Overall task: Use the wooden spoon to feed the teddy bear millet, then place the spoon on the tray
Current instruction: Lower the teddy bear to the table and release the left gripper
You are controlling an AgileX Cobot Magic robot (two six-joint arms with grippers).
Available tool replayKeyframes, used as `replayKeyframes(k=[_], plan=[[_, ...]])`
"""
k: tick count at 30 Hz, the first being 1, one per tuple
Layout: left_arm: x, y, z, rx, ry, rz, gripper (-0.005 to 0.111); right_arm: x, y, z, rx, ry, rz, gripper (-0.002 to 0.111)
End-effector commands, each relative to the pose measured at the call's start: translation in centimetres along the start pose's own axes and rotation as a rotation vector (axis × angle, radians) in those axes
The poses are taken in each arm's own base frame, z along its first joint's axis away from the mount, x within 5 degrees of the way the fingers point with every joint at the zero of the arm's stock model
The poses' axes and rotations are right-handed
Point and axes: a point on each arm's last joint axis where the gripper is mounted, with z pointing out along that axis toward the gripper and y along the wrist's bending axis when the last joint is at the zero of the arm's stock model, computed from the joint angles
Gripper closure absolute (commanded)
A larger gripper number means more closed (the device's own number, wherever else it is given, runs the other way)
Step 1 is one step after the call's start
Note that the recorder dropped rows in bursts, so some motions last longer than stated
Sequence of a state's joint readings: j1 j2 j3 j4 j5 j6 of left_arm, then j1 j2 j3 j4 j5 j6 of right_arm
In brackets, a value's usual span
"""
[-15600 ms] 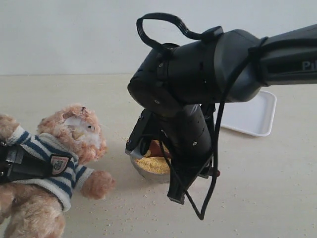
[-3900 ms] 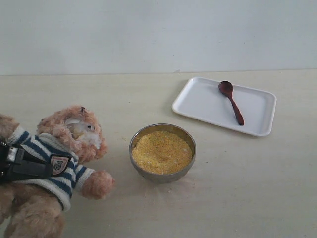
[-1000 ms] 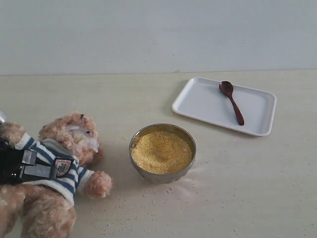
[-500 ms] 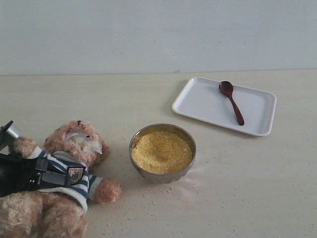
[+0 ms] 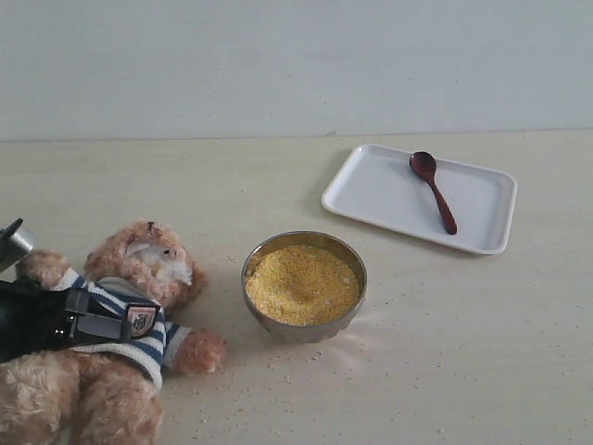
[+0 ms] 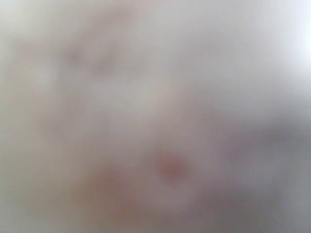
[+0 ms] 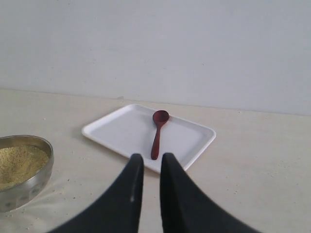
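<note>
The teddy bear point(image 5: 148, 264) lies on its back at the left of the table, head towards the bowl. My left gripper point(image 5: 56, 320) is part open across its striped shirt; the left wrist view is only a pale blur. The millet point(image 5: 301, 283) fills the metal bowl point(image 5: 306, 326) at the centre. On the white tray point(image 5: 380, 190) at the back right rests the wooden spoon point(image 5: 435, 195). My right gripper point(image 7: 151, 158) is out of the exterior view. It hovers shut and empty, short of the tray point(image 7: 121, 131), pointing at the spoon point(image 7: 158, 131).
Stray grains point(image 5: 278, 371) are scattered on the table in front of the bowl and beside the bear. The bowl point(image 7: 29, 182) also shows at the edge of the right wrist view. A plain pale wall stands behind the table.
The right arm that was over the bowl has left the exterior view. In the last second my left gripper turned and shifted the bear slightly; bowl, tray and spoon stayed put.
</note>
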State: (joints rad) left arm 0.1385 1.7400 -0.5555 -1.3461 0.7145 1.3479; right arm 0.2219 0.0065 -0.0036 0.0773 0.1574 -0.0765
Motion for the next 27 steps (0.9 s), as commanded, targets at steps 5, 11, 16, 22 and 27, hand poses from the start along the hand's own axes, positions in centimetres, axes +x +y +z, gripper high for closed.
replayKeyframes(k=[5,11,16,22,27], plan=[[-0.9,-1.0,-2.2,-0.045,-0.086,0.069,0.042,0.0,0.0,0.0,0.004,-0.014,0.0,0.093],[-0.9,-0.7,-2.4,-0.049,-0.094,0.038,0.042,0.0,0.0,0.0,0.004,-0.014,0.0,0.093],[-0.8,-0.2,-1.7,-0.05,-0.075,0.005,0.037,0.0,0.0,0.0,0.004,-0.014,0.0,0.093],[-0.6,0.5,-0.9,-0.046,-0.063,-0.008,0.022,0.0,0.0,0.0,0.004,-0.014,0.0,0.093],[-0.6,0.6,-0.9,-0.05,-0.063,-0.008,0.021,0.0,0.0,0.0,0.004,-0.014,0.0,0.093]])
